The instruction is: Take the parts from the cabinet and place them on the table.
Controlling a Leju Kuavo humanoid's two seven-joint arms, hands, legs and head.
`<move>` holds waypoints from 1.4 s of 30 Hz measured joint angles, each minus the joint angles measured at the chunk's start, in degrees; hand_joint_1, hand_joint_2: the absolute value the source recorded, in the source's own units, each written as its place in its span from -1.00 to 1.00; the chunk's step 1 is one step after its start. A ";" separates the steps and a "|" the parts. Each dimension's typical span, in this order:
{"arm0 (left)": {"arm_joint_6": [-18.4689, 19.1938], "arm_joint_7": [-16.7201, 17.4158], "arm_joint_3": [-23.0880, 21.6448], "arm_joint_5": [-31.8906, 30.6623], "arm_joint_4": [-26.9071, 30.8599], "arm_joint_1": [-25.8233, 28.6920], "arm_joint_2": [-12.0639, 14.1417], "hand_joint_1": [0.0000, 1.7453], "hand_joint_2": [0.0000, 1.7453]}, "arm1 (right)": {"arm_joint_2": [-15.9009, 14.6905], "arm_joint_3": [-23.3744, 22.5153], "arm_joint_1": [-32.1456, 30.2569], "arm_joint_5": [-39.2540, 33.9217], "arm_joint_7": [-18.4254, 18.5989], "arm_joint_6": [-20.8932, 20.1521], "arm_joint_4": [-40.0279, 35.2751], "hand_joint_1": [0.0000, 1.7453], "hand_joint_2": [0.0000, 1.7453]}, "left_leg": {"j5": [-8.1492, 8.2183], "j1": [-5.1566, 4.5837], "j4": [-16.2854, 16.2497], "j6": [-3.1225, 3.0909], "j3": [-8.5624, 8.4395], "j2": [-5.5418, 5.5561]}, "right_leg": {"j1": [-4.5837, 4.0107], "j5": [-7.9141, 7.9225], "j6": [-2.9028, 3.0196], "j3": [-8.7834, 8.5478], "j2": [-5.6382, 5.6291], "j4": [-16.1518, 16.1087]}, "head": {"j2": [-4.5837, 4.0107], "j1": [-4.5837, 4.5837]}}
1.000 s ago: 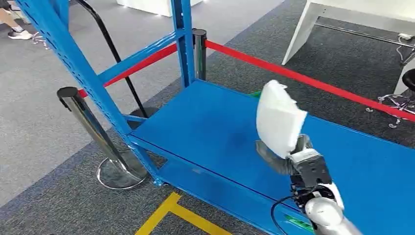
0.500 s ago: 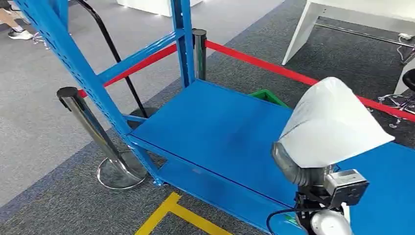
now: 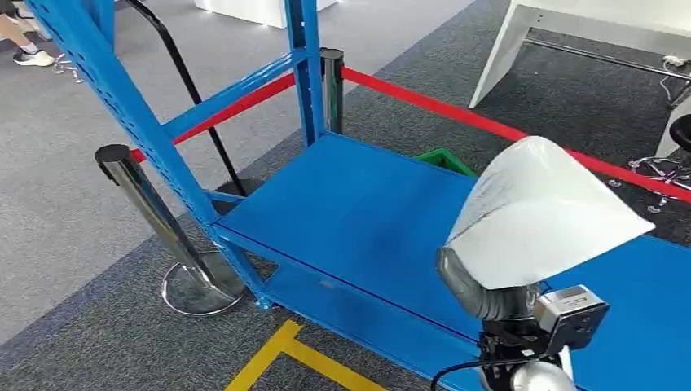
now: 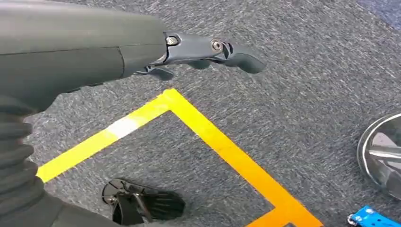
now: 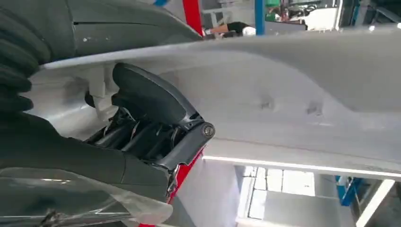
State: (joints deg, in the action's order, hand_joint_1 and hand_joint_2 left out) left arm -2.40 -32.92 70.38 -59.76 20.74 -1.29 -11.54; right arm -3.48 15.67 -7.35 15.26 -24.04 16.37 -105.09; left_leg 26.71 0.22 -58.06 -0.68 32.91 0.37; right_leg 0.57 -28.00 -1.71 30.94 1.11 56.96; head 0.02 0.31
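Right hand (image 3: 497,297) clamped on the white bagged part (image 3: 542,216), which sits right on top of it, fanning wide up and to the right, above the blue shelf (image 3: 358,212). Left hand (image 4: 208,49) hanging over carpet, holding nothing, fingers probably slightly apart.

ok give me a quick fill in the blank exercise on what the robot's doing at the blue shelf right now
1. The right hand holds a ____ bag above the blue shelf.
2. The left hand hangs over grey carpet marked with ____ tape.
3. Behind the shelf, a ____ barrier belt runs from the chrome post.
4. The left hand holds ____.

Missing words: white; yellow; red; nothing
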 joint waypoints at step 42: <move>-1.59 0.18 0.61 -1.79 0.15 -0.42 0.46 -1.00 1.00 | -0.04 6.27 -1.30 10.05 -0.02 -0.50 -6.01 1.00 1.00 | -0.29 -0.30 -2.00 0.25 0.99 -5.42 | 0.34 -2.45 0.74 -2.00 4.49 0.74 | -0.02 -0.13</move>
State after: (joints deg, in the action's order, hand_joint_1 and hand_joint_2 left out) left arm -4.00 -32.74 70.99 -61.55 20.90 -1.71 -11.08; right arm -3.52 21.94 -8.65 25.31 -24.06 15.87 -111.10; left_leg 26.42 -0.08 -60.06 -0.43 33.90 -5.05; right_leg 0.91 -30.45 -0.97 28.94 5.60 57.70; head 0.00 0.18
